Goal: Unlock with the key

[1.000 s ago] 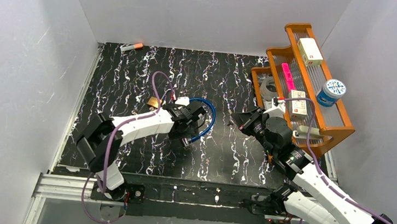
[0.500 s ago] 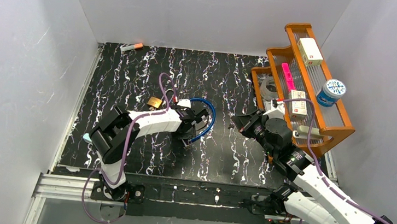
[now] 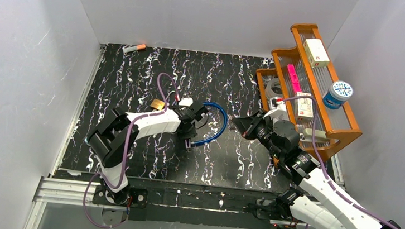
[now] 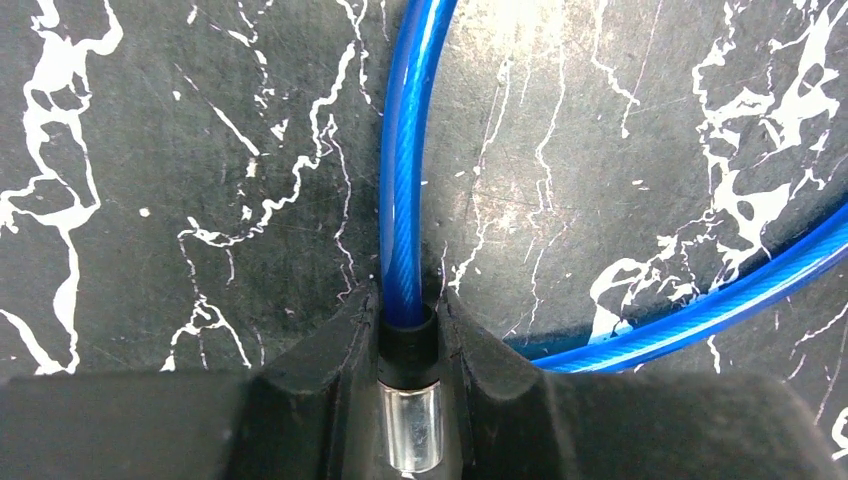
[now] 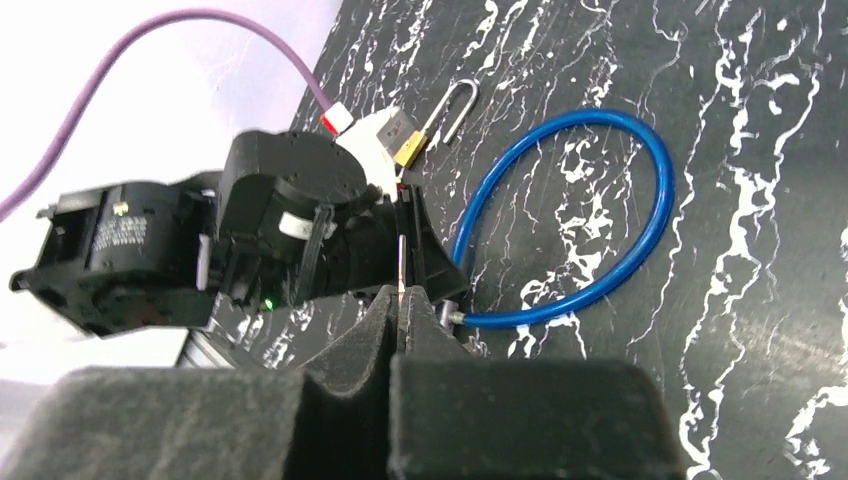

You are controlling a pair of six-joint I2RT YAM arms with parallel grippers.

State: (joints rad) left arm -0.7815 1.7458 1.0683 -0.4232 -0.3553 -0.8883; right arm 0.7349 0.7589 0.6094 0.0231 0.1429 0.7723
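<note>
A blue cable loop point(image 3: 223, 122) lies on the black marbled table point(image 3: 229, 162). My left gripper point(image 3: 197, 114) is shut on one end of it; in the left wrist view the blue cable point(image 4: 400, 180) runs up out of the black fingers point(image 4: 335, 350), with its black collar and metal ferrule point(image 4: 412, 425) clamped between them. A brass padlock point(image 3: 158, 104) with an open shackle lies just left of that gripper and also shows in the right wrist view point(image 5: 410, 150). My right gripper point(image 3: 241, 124) is shut on a thin key blade point(image 5: 402, 262), seen edge-on, pointing toward the left gripper.
A wooden rack point(image 3: 344, 114) with boxes, a tape roll and a pink item stands at the right. A marker point(image 3: 135, 47) lies at the far left corner. White walls close in three sides.
My left arm has folded in closer and turned its wrist, and the cable loop has swung slightly to the right. My right gripper has turned a little, almost in place.
</note>
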